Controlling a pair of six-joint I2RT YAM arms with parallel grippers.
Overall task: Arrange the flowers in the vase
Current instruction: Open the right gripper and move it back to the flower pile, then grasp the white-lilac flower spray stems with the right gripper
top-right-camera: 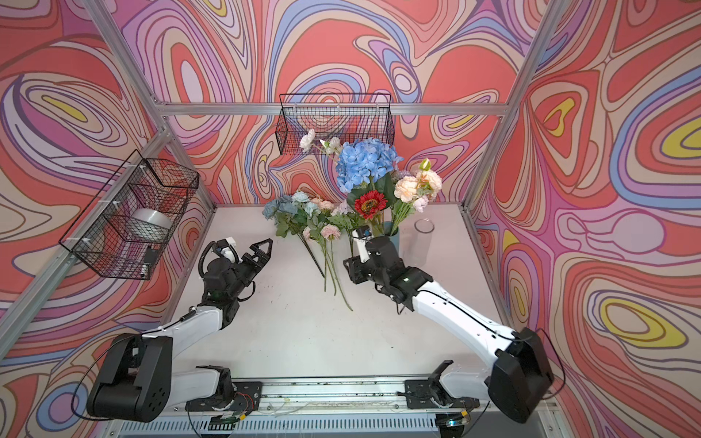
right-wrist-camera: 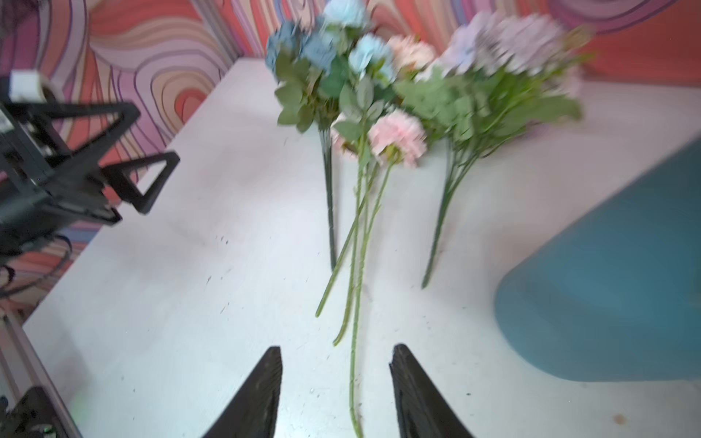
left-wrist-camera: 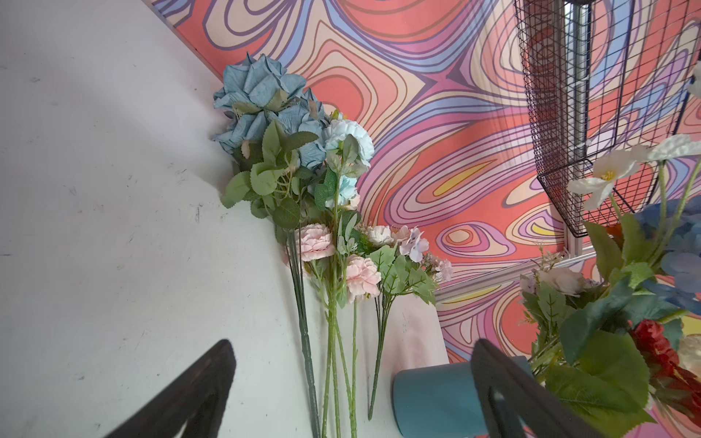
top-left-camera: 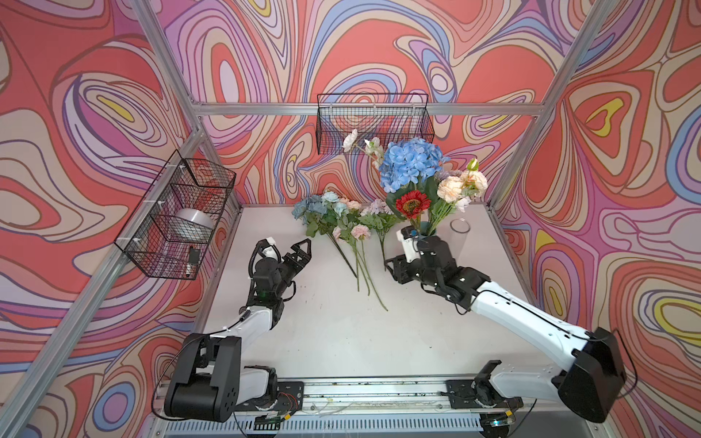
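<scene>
right gripper (right-wrist-camera: 337,348) is hanging parted, empty, over loose flowers (right-wrist-camera: 396,132) mid-frame, likely for taking one | left gripper (left-wrist-camera: 353,342) is hovering spread, empty

No words, numbers or signs can be read in any view. The blue vase (left-wrist-camera: 432,394) shows a plain side. The walls (top-left-camera: 379,45) have only swirly colored lines. The small things (top-left-camera: 192,256) in the side basket (top-left-camera: 163,261) are too little to show any letters.
</scene>
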